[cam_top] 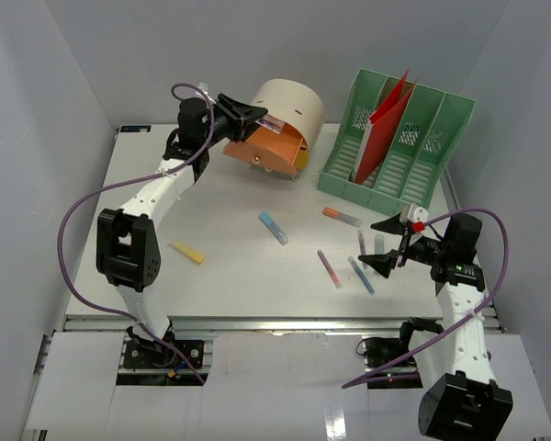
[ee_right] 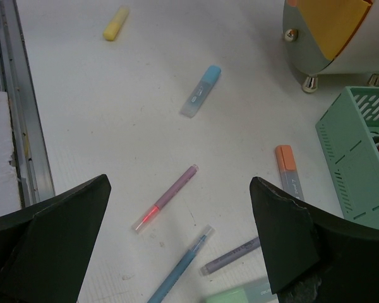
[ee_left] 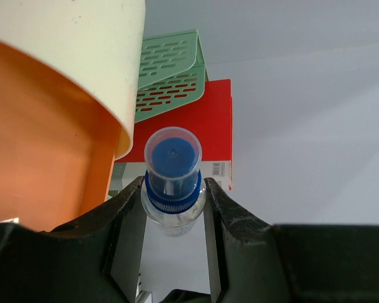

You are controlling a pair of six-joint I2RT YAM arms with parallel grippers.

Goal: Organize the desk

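Note:
The white desk [cam_top: 230, 197] carries loose stationery. My left gripper [cam_top: 262, 118] is at the back, above the open orange drawer [cam_top: 271, 149] of the cream round drawer unit [cam_top: 292, 101]. It is shut on a small clear bottle with a blue cap [ee_left: 172, 167], with both fingers against the bottle's sides. My right gripper [cam_top: 392, 246] hangs open over the pens at the right. In the right wrist view its jaws stand wide apart above a pink pen [ee_right: 165, 197], a blue pen [ee_right: 180, 265] and a purple pen [ee_right: 230, 255], touching none of them.
A yellow highlighter [cam_top: 186, 252] lies at the left, a blue highlighter [cam_top: 274, 227] mid-desk and an orange highlighter [cam_top: 342, 217] near the green file rack [cam_top: 395, 142], which holds a red folder [cam_top: 386, 115]. A green highlighter [ee_right: 246, 293] lies by the pens. A metal rail [ee_right: 19, 113] runs along the front edge.

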